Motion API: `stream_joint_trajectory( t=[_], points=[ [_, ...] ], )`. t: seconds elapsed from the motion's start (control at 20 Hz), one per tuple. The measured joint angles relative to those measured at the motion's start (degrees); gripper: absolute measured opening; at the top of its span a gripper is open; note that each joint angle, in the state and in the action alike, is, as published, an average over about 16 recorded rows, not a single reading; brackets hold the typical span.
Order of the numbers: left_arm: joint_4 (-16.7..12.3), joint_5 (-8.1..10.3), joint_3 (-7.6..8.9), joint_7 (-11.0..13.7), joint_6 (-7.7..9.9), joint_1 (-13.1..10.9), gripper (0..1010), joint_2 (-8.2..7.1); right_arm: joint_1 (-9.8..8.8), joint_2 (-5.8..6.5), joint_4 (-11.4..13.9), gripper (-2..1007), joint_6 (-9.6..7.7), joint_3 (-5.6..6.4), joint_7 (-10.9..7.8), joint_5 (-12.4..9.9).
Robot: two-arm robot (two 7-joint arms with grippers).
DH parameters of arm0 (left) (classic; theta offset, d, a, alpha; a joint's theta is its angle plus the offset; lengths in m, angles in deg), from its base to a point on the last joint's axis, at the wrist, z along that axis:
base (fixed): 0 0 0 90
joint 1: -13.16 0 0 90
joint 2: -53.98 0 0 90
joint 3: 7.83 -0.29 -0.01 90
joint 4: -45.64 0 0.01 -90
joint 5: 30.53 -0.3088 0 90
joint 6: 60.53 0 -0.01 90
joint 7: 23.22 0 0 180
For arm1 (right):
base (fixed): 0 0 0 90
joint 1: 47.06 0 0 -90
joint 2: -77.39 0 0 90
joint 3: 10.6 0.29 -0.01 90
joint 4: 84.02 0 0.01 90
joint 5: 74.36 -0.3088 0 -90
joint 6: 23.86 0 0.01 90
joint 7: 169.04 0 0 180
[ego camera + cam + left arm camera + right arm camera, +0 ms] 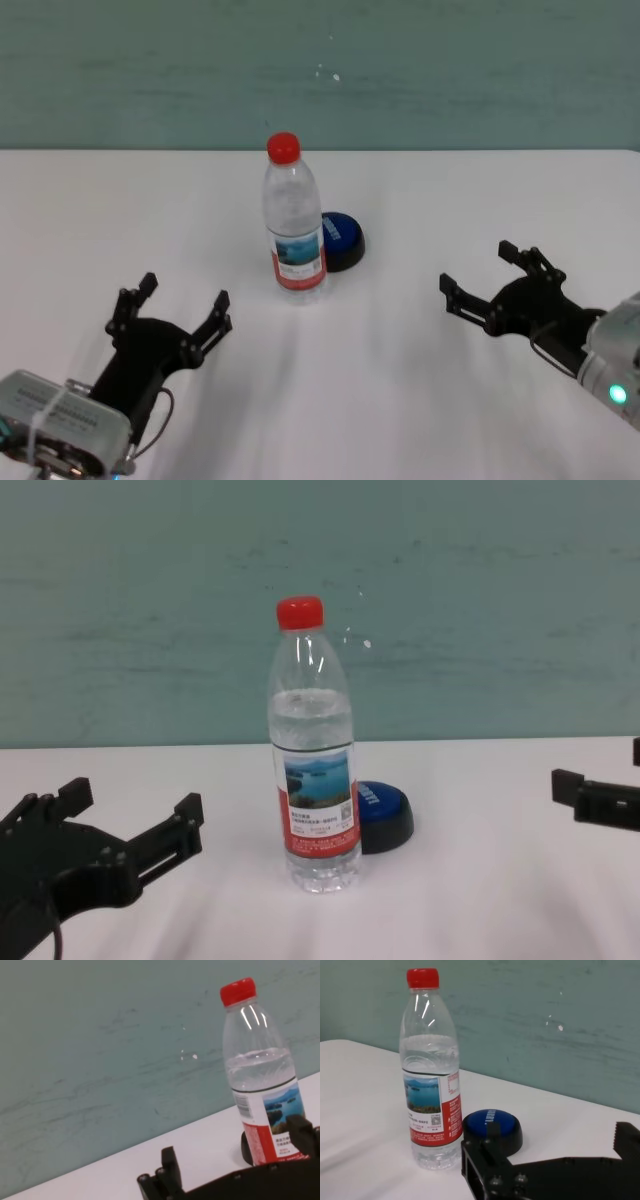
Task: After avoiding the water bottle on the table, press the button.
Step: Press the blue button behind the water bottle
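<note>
The water bottle (294, 213) stands upright mid-table (400, 380), its label showing a lake photo above a red band with small print too fine to read. Just behind it sits the blue button (342, 238), its white lettering illegible. The left gripper (183, 304) and right gripper (480, 272) hover apart from both, fingers spread wide, holding nothing.

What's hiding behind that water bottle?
A blue button sits on the table just behind the water bottle, toward the robot's right. The bottle covers the button's left part, so that side cannot be seen from the head view.
</note>
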Motion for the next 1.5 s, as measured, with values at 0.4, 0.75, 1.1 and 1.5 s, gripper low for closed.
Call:
stream_joint_trajectory(
  t=[0.4,0.75,1.1,1.5],
  points=[
    [0.0,0.0,0.0,0.0,0.0,0.0,1000,0.0,0.23,-0.01,-0.61,1004,0.08,0.07,0.08,-0.03],
    [0.0,0.0,0.0,0.0,0.0,0.0,1000,0.0,0.67,0.12,-0.86,1004,0.07,0.14,-0.1,-0.09],
    [0.0,0.0,0.0,0.0,0.0,0.0,1000,0.0,4.15,1.0,-2.75,1004,-0.78,0.33,-0.96,-0.11],
    [0.0,0.0,0.0,0.0,0.0,0.0,1000,0.0,12.28,2.22,-7.73,1004,-2.35,-0.48,-3.25,-0.41]
  ],
)
